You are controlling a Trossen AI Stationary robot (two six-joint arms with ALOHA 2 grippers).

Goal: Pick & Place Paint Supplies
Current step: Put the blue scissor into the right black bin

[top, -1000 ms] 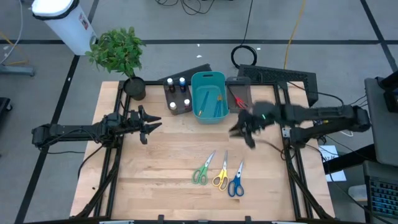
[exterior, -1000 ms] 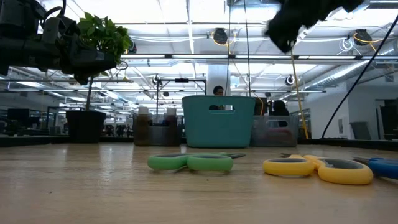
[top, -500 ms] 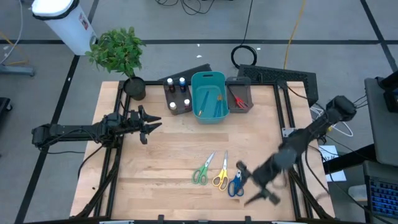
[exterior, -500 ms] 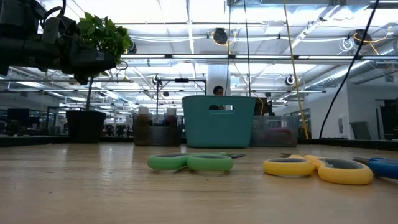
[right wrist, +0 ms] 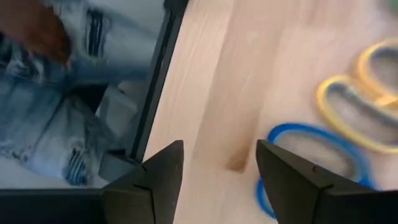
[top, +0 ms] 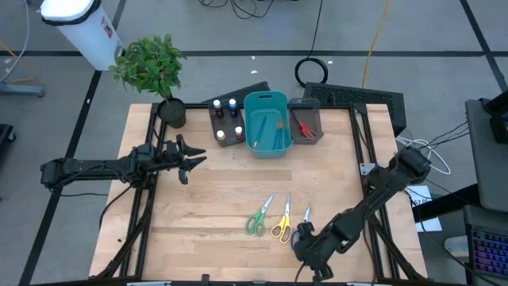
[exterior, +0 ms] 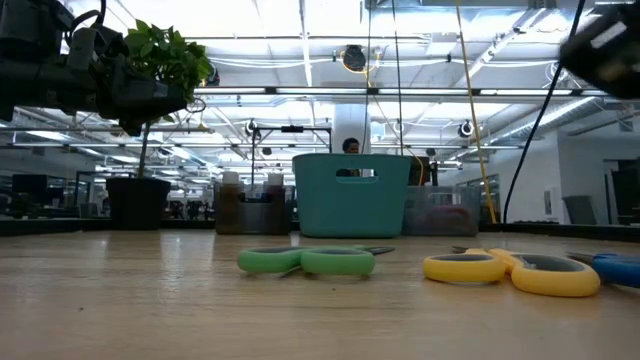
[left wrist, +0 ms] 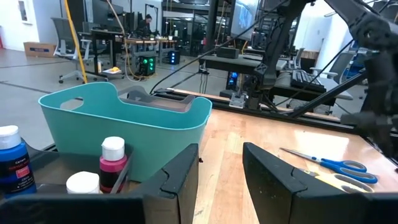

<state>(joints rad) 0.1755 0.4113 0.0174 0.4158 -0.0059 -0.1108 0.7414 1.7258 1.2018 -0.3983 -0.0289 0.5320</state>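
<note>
Right gripper (top: 305, 245) is low over the near edge of the worktop (top: 206, 199), directly above the blue scissors (right wrist: 323, 158); its jaws stand apart with nothing between them, and the blue handle loops lie on the wood just beyond the fingertips. Yellow scissors (top: 282, 222) and green scissors (top: 258, 218) lie flat beside them, all 3 pairs close together at mid-worktop. Red scissors (top: 304, 127) rest in the dark grey bin (top: 305, 107) at the far edge, just right of the teal bin (top: 266, 123), which holds thin brushes (top: 278, 127). Left of the teal bin, small bottles (top: 226, 119) with white caps stand in a second dark bin. A blue bottle (left wrist: 12, 165) carries a label, not legible. Left gripper (top: 190, 159) hangs above the worktop's left side, jaws partly apart, holding nothing
</note>
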